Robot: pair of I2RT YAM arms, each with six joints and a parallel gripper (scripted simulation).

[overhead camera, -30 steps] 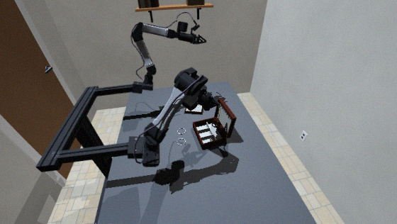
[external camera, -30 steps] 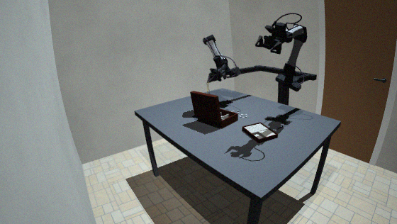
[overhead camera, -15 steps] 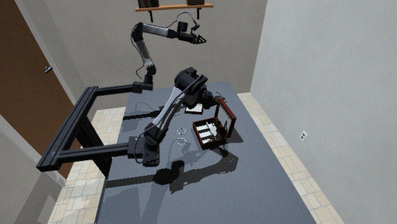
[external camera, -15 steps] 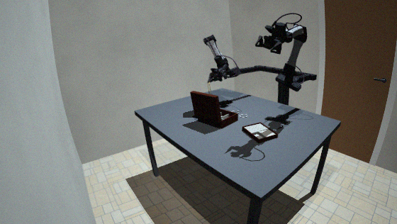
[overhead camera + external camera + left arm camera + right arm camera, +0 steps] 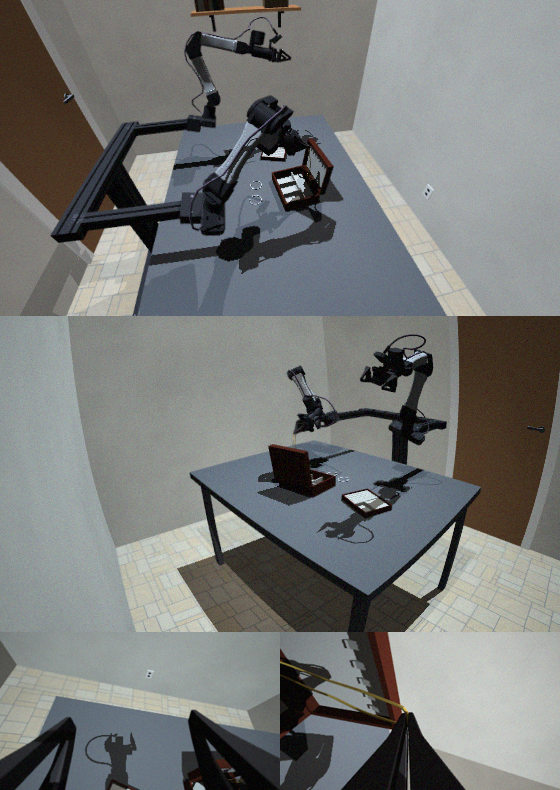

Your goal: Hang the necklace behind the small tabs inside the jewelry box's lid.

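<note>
Over by the open lid (image 5: 320, 167) (image 5: 290, 469) (image 5: 387, 674), right gripper (image 5: 303, 148) (image 5: 297, 432) (image 5: 408, 714)'s pinching the gold necklace (image 5: 294, 439) (image 5: 366, 694), so I'd spread both strands around a tab (image 5: 364, 681) before lowering gently.
</note>
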